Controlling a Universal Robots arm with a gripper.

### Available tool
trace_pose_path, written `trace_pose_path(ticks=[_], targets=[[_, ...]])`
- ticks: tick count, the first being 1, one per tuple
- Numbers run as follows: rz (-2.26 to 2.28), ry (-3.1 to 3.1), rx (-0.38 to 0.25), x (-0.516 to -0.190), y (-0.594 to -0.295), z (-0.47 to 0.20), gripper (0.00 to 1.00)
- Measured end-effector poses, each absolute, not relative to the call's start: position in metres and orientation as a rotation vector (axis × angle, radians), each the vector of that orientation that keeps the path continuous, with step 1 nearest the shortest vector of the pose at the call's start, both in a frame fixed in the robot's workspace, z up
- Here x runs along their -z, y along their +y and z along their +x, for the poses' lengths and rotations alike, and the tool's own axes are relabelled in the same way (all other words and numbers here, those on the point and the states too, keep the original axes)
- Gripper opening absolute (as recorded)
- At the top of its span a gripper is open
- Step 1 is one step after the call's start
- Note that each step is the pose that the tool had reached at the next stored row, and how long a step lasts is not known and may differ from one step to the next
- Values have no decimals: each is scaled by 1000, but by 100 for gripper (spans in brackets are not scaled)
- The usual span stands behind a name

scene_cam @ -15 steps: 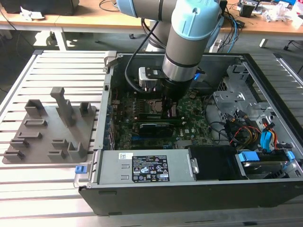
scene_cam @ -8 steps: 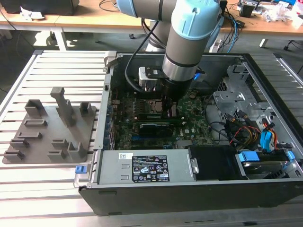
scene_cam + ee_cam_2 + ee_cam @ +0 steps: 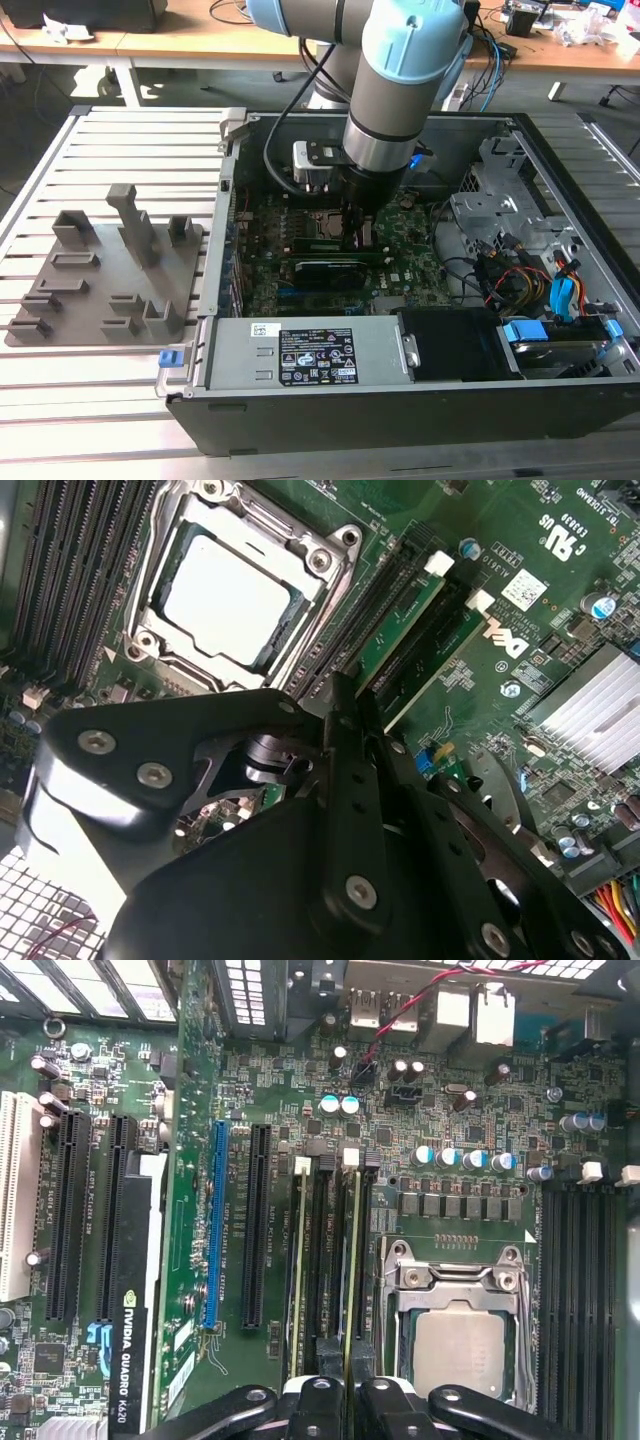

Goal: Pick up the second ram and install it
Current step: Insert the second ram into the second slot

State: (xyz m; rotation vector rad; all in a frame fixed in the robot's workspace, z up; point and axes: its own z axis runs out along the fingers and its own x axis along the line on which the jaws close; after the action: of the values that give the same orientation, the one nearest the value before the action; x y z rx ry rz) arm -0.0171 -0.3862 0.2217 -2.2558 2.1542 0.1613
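One end effector closed on the second ram, stick seated lengthwise in slot beside CPU socket

- A slatted metal worktable of pale grey ribs carries the tray and the computer case in the exterior view.
- On the exterior view's left, a grey plastic holder tray lies flat on the slats, with several upright posts and low slots standing from it.
- Just beside the tray, towards the exterior view's right, an open black computer case lies on its side on the same slats, its inside facing up.
- A small blue clip sits at the case's near corner, between tray and case; it seems to rest on the slats, though that is hard to tell.
- Beyond the worktable stands a wooden bench.
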Motion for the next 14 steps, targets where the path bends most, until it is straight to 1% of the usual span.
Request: trace_pose_path(ticks=[13, 14], targets=[[-2254, 2152, -162, -216, -386, -17, 14], [-2255, 2153, -162, -216, -386, -17, 15]])
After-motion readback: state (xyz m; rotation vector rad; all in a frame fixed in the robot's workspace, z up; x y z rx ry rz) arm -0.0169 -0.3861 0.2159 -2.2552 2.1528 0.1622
